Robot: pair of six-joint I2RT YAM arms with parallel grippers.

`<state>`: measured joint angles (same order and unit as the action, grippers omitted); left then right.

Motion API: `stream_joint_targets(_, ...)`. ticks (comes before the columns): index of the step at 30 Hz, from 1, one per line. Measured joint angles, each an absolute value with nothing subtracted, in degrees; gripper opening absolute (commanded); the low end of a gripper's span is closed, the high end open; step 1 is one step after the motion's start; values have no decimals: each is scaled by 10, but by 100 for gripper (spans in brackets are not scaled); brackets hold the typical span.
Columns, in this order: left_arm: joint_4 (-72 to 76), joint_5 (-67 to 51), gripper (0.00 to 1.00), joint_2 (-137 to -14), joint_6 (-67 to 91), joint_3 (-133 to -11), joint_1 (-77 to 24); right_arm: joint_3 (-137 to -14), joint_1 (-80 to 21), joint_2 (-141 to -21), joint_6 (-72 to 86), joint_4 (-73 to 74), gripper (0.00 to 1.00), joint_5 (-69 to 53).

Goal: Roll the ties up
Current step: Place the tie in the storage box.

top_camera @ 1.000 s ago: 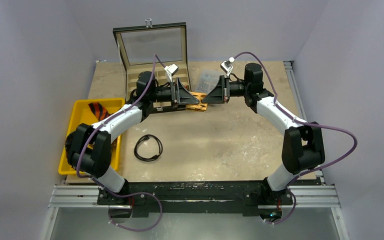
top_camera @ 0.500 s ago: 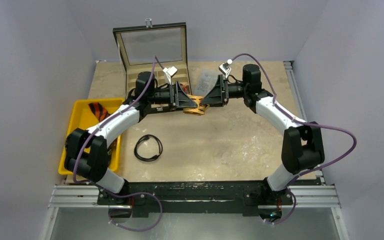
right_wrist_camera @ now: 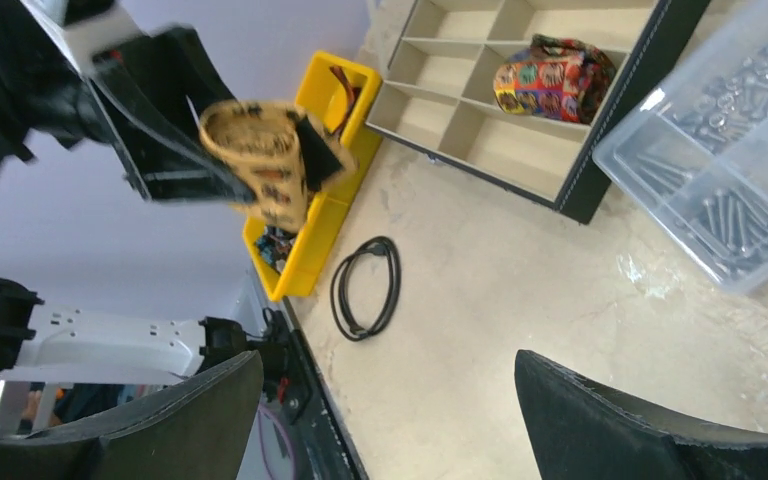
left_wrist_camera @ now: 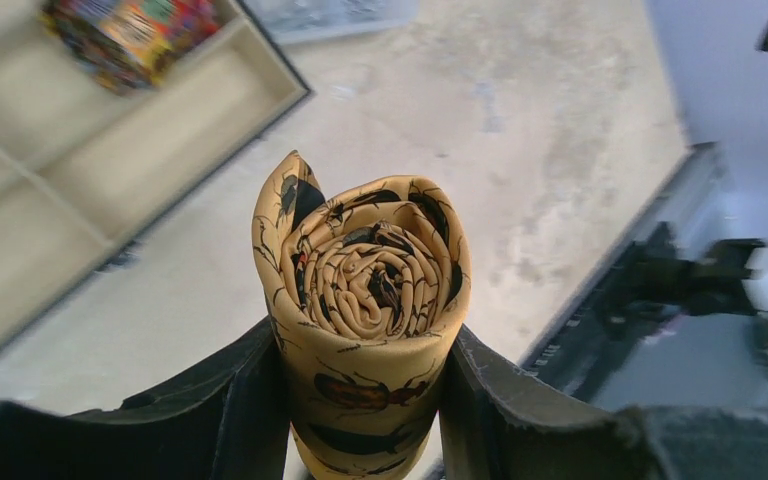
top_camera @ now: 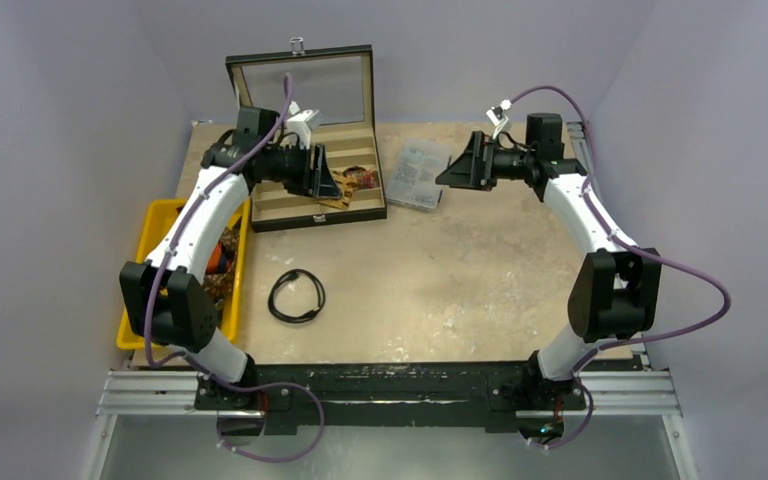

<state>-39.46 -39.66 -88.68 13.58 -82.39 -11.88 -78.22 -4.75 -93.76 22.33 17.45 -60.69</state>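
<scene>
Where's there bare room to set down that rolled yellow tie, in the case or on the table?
Free: the case compartments beside the colourful rolled tie, and the wide tabletop between the cable and the right arm. Crowded: the yellow bin and the gap between case and clear box.

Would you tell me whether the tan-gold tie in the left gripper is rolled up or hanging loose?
Rolled up: the tan-gold tie shows a tight spiral of layers inside the left gripper.

Rolled tie (left_wrist_camera: 365,300) tan-gold, dark spots; boxed tie (right_wrist_camera: 550,75) multicoloured patchwork; tray (top_camera: 160,228) yellow; cable loop (top_camera: 271,297) black.
</scene>
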Motion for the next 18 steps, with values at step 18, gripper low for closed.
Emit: stream_joint_targets(18,-687,-166,0,-1140,-287,-1155,-78,-782,-55,-938,172,223,98,-588)
